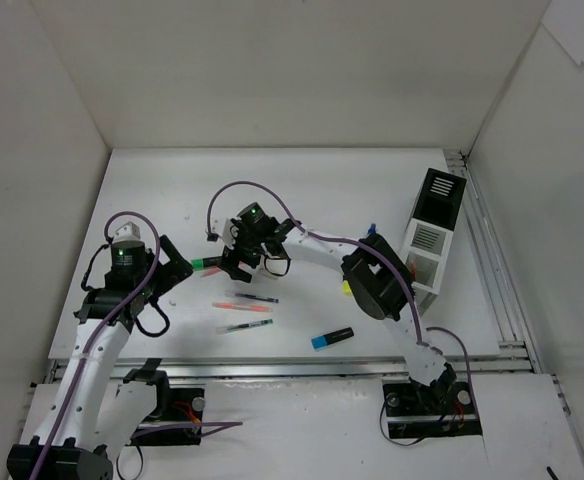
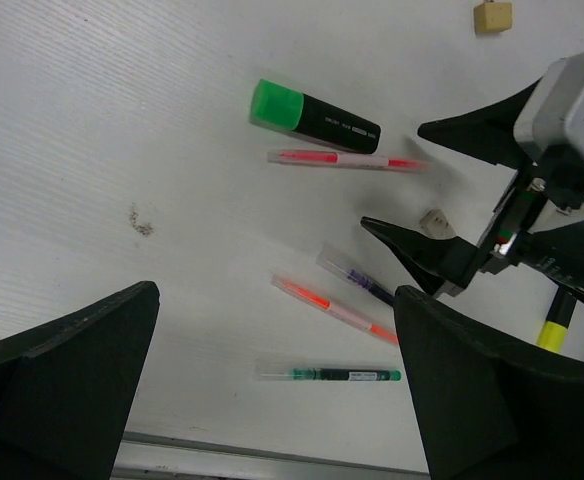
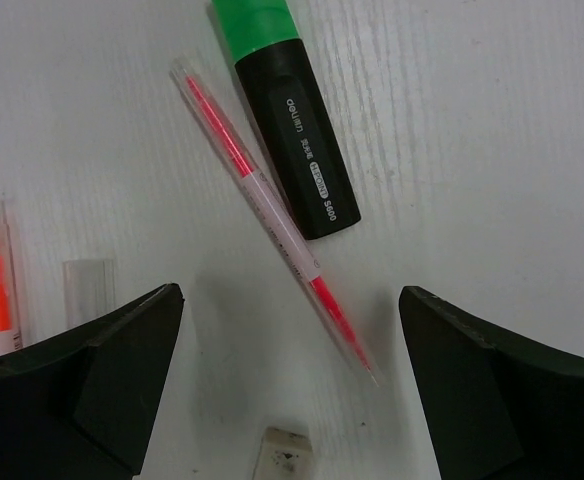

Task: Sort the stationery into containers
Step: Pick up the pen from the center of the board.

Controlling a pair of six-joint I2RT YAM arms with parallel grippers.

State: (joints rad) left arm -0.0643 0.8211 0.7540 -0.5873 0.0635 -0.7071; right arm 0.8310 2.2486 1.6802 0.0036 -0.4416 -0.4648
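Right gripper [image 3: 290, 295] wide open, empty, over pink pen [image 3: 272, 215] beside green highlighter [image 3: 292, 140]; left gripper [image 2: 275, 290] fully open, empty.

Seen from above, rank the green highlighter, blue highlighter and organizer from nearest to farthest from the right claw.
1. Green highlighter, just left of the right gripper.
2. Blue highlighter, near the front edge.
3. Organizer, far right.

The left arm [image 1: 92, 350] rises from its base and leans forward, the left tool [image 1: 177, 268] aimed to the right, fingers spread wide. The right arm [image 1: 377, 280] reaches far across to the left, elbow bent. The right tool [image 1: 255, 264] points down, fingers likewise well apart.
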